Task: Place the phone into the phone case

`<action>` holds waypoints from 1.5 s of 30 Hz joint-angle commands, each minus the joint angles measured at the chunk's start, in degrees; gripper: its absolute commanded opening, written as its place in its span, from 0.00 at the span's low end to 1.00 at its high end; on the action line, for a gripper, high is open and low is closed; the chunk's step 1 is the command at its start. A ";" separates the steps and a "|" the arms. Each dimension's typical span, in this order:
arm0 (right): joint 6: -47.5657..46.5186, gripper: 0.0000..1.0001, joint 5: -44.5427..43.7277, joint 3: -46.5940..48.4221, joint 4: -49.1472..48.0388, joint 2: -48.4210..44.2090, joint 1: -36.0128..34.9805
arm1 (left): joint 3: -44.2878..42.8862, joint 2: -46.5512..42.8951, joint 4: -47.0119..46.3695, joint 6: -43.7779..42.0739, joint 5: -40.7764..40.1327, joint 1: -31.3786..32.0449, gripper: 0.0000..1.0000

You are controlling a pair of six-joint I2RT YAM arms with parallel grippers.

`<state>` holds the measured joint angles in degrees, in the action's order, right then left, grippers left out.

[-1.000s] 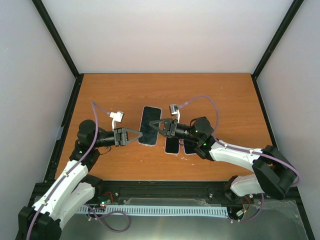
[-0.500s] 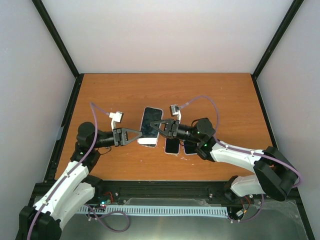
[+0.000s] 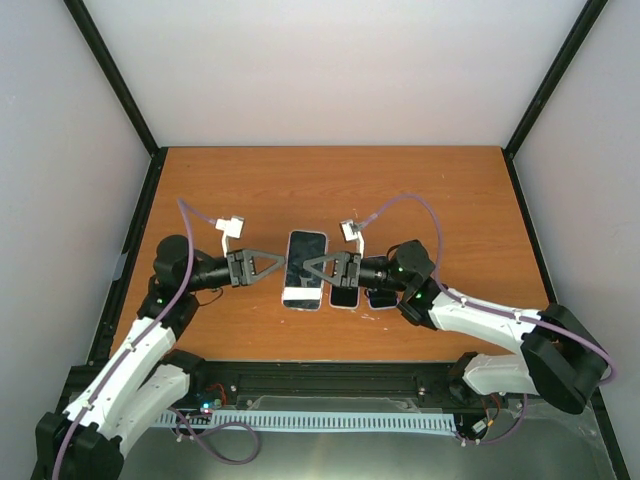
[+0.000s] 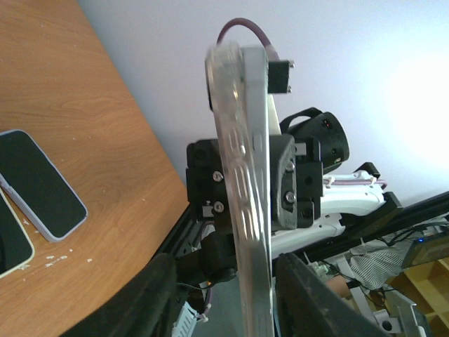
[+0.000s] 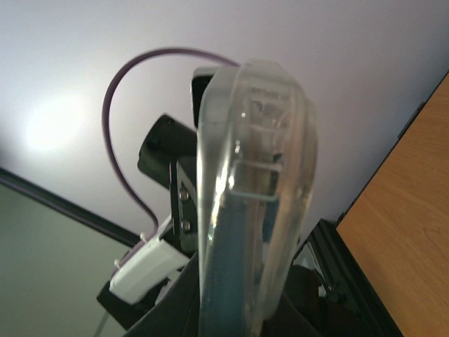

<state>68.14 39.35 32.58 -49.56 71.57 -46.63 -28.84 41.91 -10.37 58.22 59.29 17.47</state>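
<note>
clear phone case (image 5: 252, 140) with the phone (image 3: 305, 255) in it is held up above the middle of the table (image 3: 450, 200). right gripper (image 3: 306, 268) pinches one long edge; left gripper (image 3: 282, 265) stands slack around the other. stiff, light, slick: likely best squeezed at the rims, not the glass

Both arms, same build. L arm (image 3: 130, 352), lower left: white shells w/ round black joints (image 3: 172, 262). R arm (image 3: 480, 318), lower right: ditto. Purple cable (image 3: 196, 213) loops off each wrist to a small white cam box (image 3: 232, 226). L gripper (image 3: 283, 265) & R gripper (image 3: 303, 268): matte black, thin triangular finger frames. Tiny green LEDs (image 3: 157, 300) on the arms. Silver screws (image 4: 219, 177) on R gripper's block, mid-frame in left wrist view.
</note>
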 commanded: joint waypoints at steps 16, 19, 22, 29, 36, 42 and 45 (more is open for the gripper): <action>-3.11 0.12 6.37 -0.24 -3.58 1.05 -1.25 | -3.19 7.05 -8.47 1.77 1.01 -0.07 0.56; -2.59 0.12 6.70 0.07 -4.28 2.38 -1.44 | -3.69 7.49 -8.41 1.34 1.09 -0.07 0.44; -2.18 0.12 6.53 0.16 -4.71 3.24 -1.44 | -4.82 8.35 -4.94 -1.63 1.09 -0.07 0.22; -3.05 0.17 4.75 0.15 -2.31 3.58 -1.44 | -8.45 9.27 7.34 -10.88 -1.83 -0.07 0.00; -3.93 0.26 0.29 0.12 2.82 1.59 -1.29 | -11.00 9.70 12.95 -15.67 -2.70 -0.07 0.00; -4.40 0.32 -5.33 0.19 7.95 -2.33 -0.99 | -10.71 9.26 13.89 -17.06 -1.59 -0.07 0.00; -5.30 0.32 -7.63 0.06 10.01 -4.16 -0.75 | -10.46 9.17 13.65 -17.15 -0.64 -0.07 0.00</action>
<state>64.66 36.36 30.81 -40.73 70.89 -47.64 -37.15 51.79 2.24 43.51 57.14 17.26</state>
